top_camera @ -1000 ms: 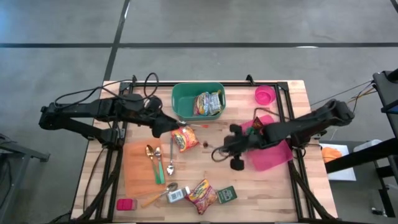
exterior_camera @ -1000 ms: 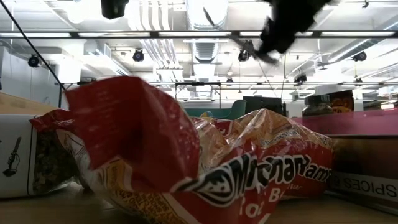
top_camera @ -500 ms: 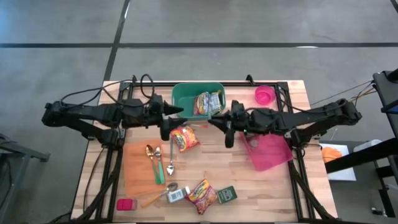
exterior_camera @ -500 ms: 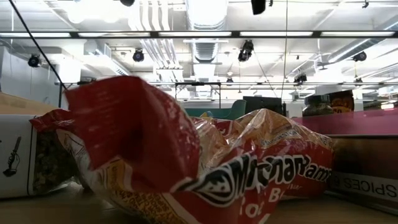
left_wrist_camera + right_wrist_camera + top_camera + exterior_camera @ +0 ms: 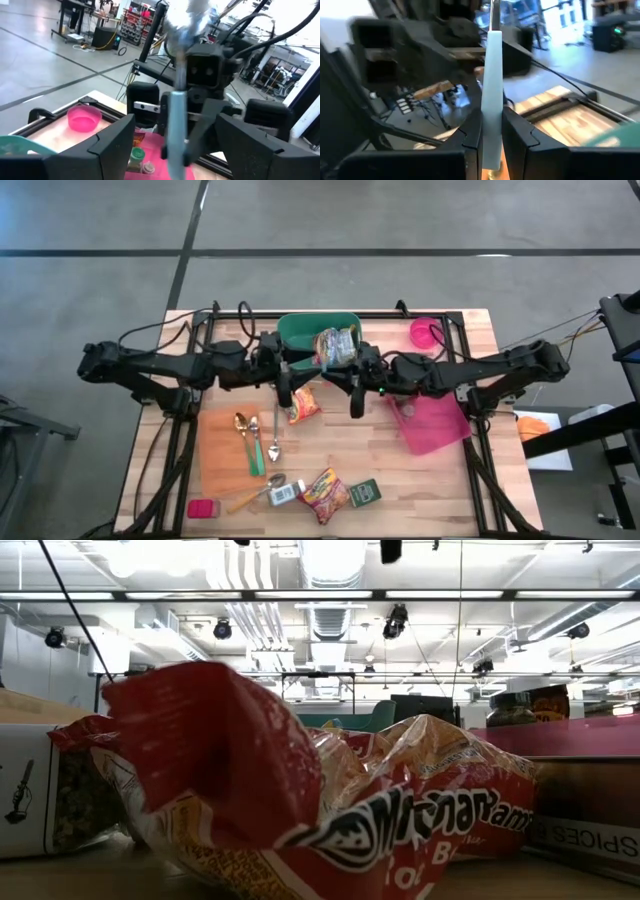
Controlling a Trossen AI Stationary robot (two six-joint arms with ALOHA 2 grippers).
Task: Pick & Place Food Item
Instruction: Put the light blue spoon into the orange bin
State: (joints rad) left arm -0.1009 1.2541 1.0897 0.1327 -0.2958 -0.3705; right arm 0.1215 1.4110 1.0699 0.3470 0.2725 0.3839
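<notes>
Above the table's middle, my right gripper [image 5: 350, 385] points level toward the left and is shut on a utensil with a pale blue handle [image 5: 492, 100] and a shiny metal head [image 5: 192, 15]. The utensil stands upright. My left gripper [image 5: 290, 378] faces it, level and open; the handle [image 5: 176, 125] stands in line with the gap between its fingers [image 5: 117, 142], touching neither. Below them a red noodle packet [image 5: 303, 402] lies flat on the wood. A green bin [image 5: 300, 330] behind holds another packet [image 5: 337, 345]. My right gripper pinches the utensil's pale blue handle [image 5: 492, 135] between its two fingers [image 5: 470, 142], near the handle's lower end. The fingers come level from the table's right side and lie across the handle. The utensil stands upright, metal end up, lifted clear of the table.
A pink tray [image 5: 435, 425] and pink bowl [image 5: 425, 332] sit at the right. Spoons lie on an orange mat [image 5: 215, 450]. Near the front edge lie a second red packet [image 5: 325, 490], a green spice box [image 5: 365, 493] and a small jar [image 5: 282, 494].
My right gripper has risen from low beside the pink tray, moved toward the green bin and tipped from pointing down to level, carrying the utensil upright. My left gripper has moved toward the table's right, tipped up to level and rolled, so the two grippers now face each other.
</notes>
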